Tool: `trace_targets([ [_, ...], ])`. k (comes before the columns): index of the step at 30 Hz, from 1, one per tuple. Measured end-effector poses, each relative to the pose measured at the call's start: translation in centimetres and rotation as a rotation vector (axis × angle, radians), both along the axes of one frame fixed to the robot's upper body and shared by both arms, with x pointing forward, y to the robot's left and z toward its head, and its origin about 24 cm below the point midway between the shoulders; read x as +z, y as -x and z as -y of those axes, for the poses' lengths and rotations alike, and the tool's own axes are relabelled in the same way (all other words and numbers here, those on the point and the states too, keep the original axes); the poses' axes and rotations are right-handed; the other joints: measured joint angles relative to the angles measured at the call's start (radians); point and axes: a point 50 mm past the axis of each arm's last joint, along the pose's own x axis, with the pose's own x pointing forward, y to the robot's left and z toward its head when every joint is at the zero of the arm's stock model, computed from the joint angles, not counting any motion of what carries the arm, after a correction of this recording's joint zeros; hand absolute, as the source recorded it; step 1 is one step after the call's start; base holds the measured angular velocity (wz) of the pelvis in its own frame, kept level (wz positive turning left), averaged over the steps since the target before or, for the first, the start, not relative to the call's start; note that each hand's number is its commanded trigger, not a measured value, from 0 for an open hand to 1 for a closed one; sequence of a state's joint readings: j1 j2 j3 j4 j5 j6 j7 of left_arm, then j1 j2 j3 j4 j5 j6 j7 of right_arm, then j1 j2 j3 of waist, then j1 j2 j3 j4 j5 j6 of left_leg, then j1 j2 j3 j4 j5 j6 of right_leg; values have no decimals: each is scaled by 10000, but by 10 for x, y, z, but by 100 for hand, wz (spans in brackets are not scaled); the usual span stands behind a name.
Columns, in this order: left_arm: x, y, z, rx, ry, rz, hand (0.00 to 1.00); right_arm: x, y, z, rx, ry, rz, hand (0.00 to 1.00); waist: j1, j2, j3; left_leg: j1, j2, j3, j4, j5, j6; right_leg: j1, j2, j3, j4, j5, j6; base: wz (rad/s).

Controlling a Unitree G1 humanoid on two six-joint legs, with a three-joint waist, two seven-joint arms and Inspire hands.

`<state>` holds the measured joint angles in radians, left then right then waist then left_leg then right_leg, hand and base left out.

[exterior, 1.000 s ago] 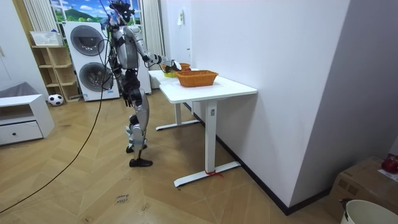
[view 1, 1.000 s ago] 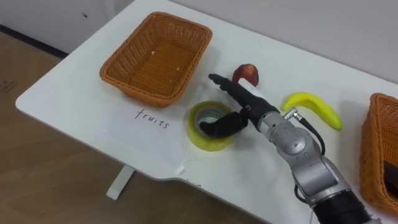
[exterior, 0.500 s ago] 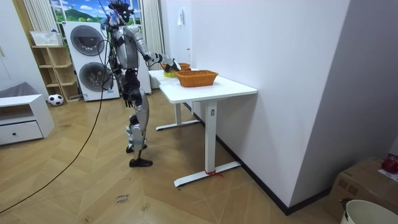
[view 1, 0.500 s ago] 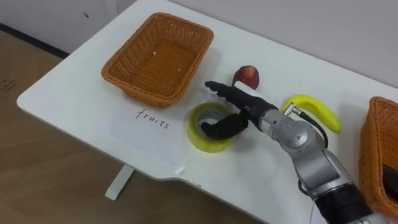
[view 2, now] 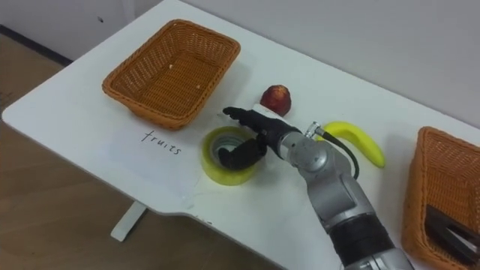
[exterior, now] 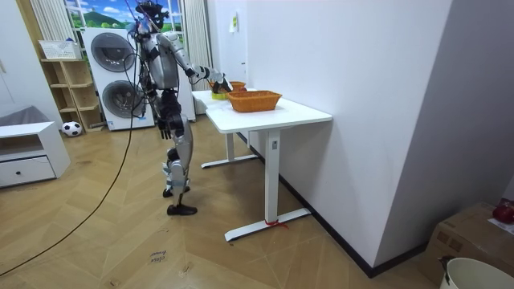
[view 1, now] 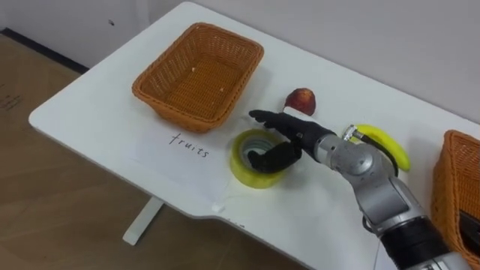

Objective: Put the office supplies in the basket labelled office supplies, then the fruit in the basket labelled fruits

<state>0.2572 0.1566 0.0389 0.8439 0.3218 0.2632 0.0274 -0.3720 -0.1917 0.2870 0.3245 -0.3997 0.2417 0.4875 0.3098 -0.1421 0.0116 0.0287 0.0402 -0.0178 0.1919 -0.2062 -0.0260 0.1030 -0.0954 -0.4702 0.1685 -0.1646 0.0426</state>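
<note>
A yellow tape roll (view 1: 244,171) lies flat on the white table (view 1: 105,112), just in front of the "fruits" basket (view 1: 180,112), an empty orange wicker one. My right hand (view 1: 300,135) hovers over the roll. Its fingers stretch straight out over the far rim and its thumb dips into the hole. A red apple (view 1: 301,100) sits behind the hand, and a yellow banana (view 1: 390,142) lies to its right. In the room view I stand at the table's long front side with my right arm (exterior: 201,76) reaching over it.
A second wicker basket (view 2: 420,187) stands at the table's right end with dark items (view 2: 450,225) inside. A paper sheet with a handwritten label (view 1: 189,145) lies before the fruit basket. The table's front edge runs close below the tape roll.
The right hand has sunk closer to the tape roll, its thumb now lower in the hole. The whole picture has shifted slightly with the camera.
</note>
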Motion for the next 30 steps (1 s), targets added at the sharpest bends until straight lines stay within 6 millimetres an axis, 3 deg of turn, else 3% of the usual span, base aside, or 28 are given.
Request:
trace_targets([
  [1,0,0,0,5,-3,-5,0,0,0,1,5,1,-24,100,9,0,0,0,0,0,3,0,0,0,0,-1,0,0,0,0],
  [7,0,-2,0,31,-39,-59,0,5,-7,3,31,1092,440,100,39,15,10,3,0,-1,30,0,0,24,-1,-2,0,0,0,0],
  [11,1,-5,0,1,-59,22,0,9,-11,6,-57,2033,858,100,299,17,11,17,0,-12,-38,-2,0,14,0,-5,-10,0,0,1],
  [21,3,-13,-6,70,-364,254,0,8,-11,9,-169,2312,766,100,433,-12,20,147,-2,1,-56,-2,1,16,-2,45,-17,0,0,0],
  [24,4,-17,-7,-64,-504,338,0,8,-10,9,-265,2253,689,100,481,-33,21,156,2,45,-137,-2,1,9,8,250,-15,0,0,-7],
  [30,6,-17,-13,12,-821,362,0,7,-10,10,-315,2240,549,100,544,-285,18,161,13,74,-236,-1,3,-14,28,303,-17,0,0,-3],
])
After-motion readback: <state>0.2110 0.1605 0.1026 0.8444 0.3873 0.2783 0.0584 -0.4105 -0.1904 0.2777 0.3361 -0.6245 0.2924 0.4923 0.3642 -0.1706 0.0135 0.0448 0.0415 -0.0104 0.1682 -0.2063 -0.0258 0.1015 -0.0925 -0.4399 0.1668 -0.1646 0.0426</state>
